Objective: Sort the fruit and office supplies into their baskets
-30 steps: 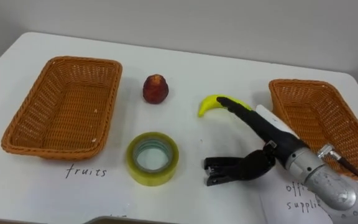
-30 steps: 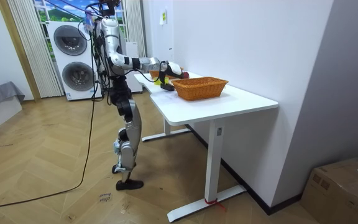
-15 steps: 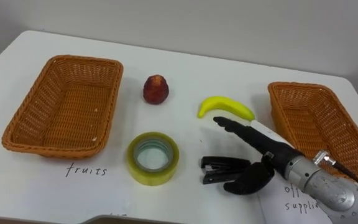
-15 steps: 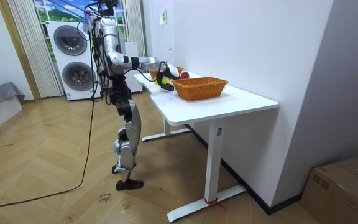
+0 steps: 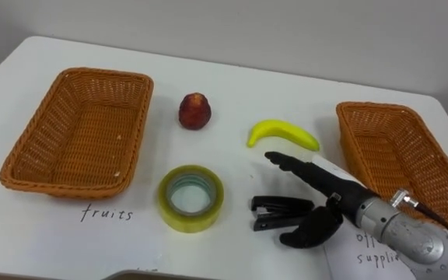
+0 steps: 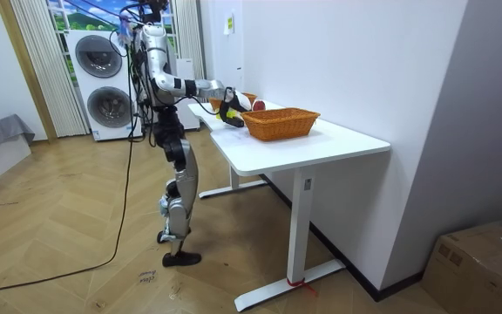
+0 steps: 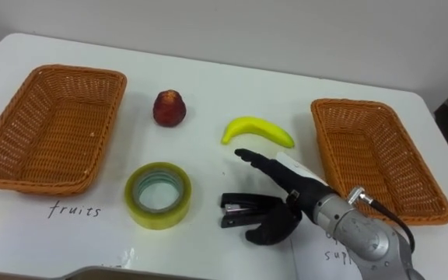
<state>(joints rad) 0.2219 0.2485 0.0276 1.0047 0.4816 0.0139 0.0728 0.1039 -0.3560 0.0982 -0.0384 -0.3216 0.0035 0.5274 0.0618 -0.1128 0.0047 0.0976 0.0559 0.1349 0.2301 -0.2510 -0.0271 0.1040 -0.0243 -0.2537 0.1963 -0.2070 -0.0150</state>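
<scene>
Black stapler [image 5: 274,211], beside outstretched right hand [image 5: 329,190]

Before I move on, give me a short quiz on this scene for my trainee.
1. True or false: the left basket and the right basket are both empty.
2. Fill in: the banana lies nearer the ___ basket.
3. Which lies closest to the right robot hand? A banana, B stapler, C left basket.
Key: 1 true; 2 right; 3 B.
</scene>
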